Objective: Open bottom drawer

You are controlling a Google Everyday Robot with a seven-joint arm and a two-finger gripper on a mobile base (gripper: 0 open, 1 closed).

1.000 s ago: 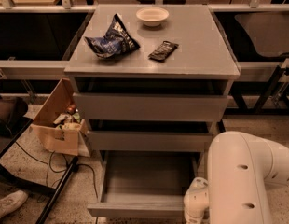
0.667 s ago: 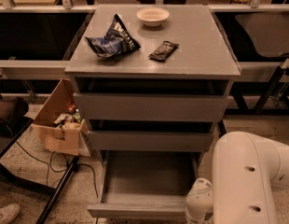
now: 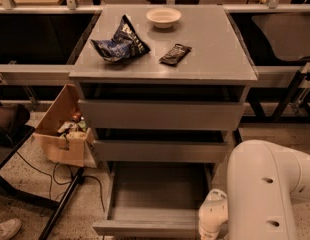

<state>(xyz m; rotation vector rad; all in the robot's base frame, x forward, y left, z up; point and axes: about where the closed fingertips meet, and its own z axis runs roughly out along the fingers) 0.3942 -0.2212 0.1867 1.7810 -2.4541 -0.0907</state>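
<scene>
The grey cabinet (image 3: 162, 71) has three drawers. The bottom drawer (image 3: 150, 228) is pulled far out toward me, and its plain grey tray (image 3: 160, 189) shows nothing inside. The middle drawer front (image 3: 160, 151) and the top drawer front (image 3: 160, 115) stand slightly out. My gripper (image 3: 211, 226) is at the right end of the bottom drawer's front, at the lower edge of the view, below my white arm (image 3: 267, 194). Its tip is cut off by the frame edge.
On the cabinet top lie a blue chip bag (image 3: 120, 45), a white bowl (image 3: 163, 17) and a dark snack bar (image 3: 175, 54). A cardboard box (image 3: 62, 134) of items sits on the floor at the left, with a black stand leg (image 3: 62, 209) and a shoe (image 3: 5, 229) nearby.
My arm has shifted slightly to the right. The bottom drawer stays pulled out the same amount. The shoe at the lower left has moved a little.
</scene>
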